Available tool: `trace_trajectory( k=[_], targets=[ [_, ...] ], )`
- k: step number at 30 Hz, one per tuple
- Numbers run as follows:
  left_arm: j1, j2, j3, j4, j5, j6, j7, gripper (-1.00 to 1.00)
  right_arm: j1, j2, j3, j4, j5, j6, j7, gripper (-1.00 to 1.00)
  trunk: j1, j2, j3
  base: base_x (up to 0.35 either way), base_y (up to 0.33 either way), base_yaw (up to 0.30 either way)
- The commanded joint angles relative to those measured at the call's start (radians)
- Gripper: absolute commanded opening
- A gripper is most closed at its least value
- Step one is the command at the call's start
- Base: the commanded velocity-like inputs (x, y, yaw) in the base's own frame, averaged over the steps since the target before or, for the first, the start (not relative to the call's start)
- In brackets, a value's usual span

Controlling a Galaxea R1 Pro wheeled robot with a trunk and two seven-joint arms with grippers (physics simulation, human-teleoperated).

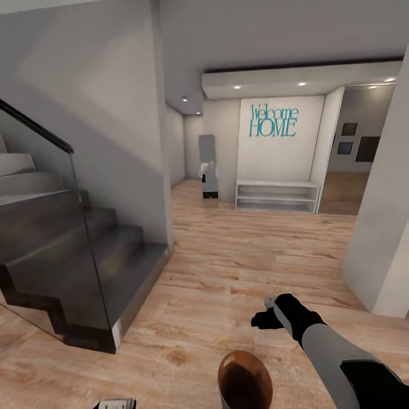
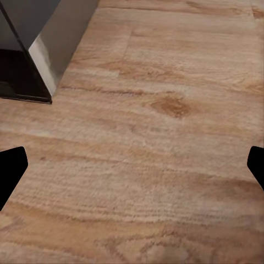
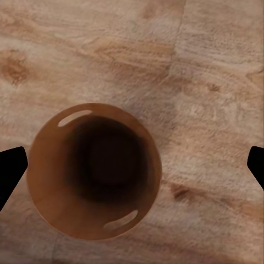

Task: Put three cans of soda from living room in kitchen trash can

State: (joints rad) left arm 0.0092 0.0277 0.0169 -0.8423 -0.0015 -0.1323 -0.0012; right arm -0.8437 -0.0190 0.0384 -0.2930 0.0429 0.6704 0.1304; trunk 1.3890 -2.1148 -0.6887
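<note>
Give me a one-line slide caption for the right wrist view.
Open right gripper above the round trash can, its glossy copper-brown inside empty, standing on the light wood plank floor.

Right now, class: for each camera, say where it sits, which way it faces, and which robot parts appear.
Head view: high, facing down a hallway; right arm and right gripper show above the trash can.
Left wrist view: faces the wood floor; fingertips show.
Right wrist view: looks down into the trash can, shared with the head view.
</note>
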Motion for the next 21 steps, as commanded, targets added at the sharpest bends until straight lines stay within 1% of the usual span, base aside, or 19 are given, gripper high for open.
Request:
trace_trajectory(
  k=[1,21],
  targets=[
    [0.000,0.000,0.000,0.000,0.000,0.000,0.000,1.00,0.000,0.000,0.001,0.000,0.000,0.000,0.000,1.00,0.004,-0.007,-0.003,0.000,0.000,0.000],
    [0.000,0.000,0.000,0.000,-0.001,0.000,0.003,1.00,0.000,0.001,0.003,0.000,0.000,0.000,0.000,1.00,0.081,-0.147,-0.066,0.000,0.000,0.000]
  ],
)
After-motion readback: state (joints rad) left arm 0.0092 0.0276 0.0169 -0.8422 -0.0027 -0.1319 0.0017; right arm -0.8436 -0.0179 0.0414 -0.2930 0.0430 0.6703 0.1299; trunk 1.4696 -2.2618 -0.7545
